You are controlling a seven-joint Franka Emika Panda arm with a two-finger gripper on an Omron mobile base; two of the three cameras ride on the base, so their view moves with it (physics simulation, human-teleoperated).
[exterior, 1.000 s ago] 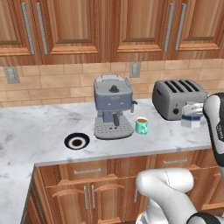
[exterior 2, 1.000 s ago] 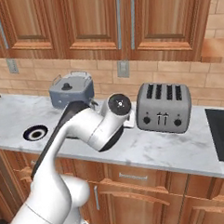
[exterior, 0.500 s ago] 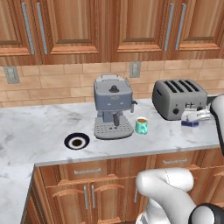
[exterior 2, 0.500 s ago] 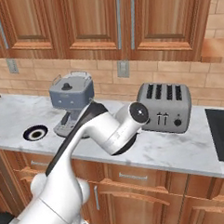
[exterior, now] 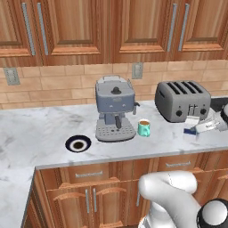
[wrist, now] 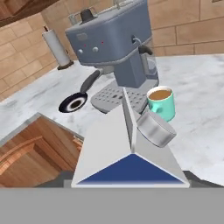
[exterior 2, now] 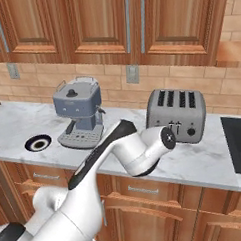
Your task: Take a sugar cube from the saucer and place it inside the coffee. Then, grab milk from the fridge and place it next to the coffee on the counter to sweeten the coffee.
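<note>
Milk carton (wrist: 131,151) clamped in the gripper (exterior: 213,126), above counter (exterior: 40,129) at 3 o'clock of the coffee mug (exterior: 144,128), near toaster (exterior: 182,100). Saucer (exterior: 78,144) at espresso machine's (exterior: 115,107) 8 o'clock. No readable labels.

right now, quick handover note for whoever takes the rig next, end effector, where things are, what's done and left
End effector: shut on the milk, carried over the counter in front of the toaster.
Coffee stands beside the espresso machine; saucer sits on the machine's other side.
Done: milk fetched; no sugar cube visible on the saucer.
Left: set the milk down next to the coffee and let go.
</note>
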